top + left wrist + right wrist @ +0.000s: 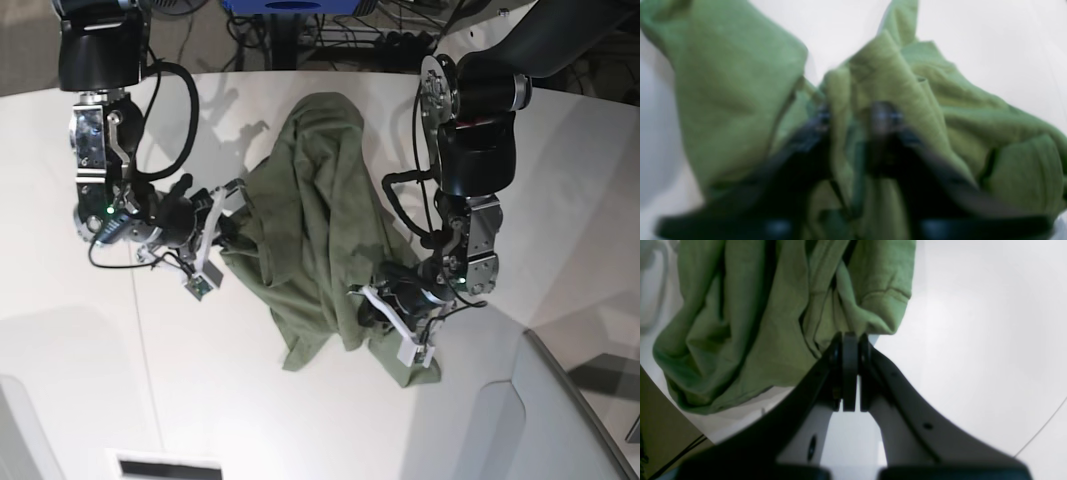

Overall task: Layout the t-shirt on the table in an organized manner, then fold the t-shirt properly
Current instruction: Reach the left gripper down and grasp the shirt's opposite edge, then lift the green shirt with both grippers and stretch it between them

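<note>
The olive-green t-shirt [310,210] lies crumpled in a long heap across the middle of the white table [90,380]. My right gripper [232,212] is at the heap's left edge. In the right wrist view its fingers [850,340] are pressed together, pinching the shirt [750,316] just below a sleeve hem [885,295]. My left gripper [372,305] sits on the heap's lower right part. The left wrist view is blurred, but a raised fold of the shirt [883,66] fills the gap between the dark fingers of the left gripper [855,118].
A grey angled panel [565,420] rises at the table's near right corner. Cables and dark gear [350,30] lie beyond the curved far edge. A thin dark seam [1040,430] crosses the tabletop. A small black rectangle [170,467] lies at the near edge.
</note>
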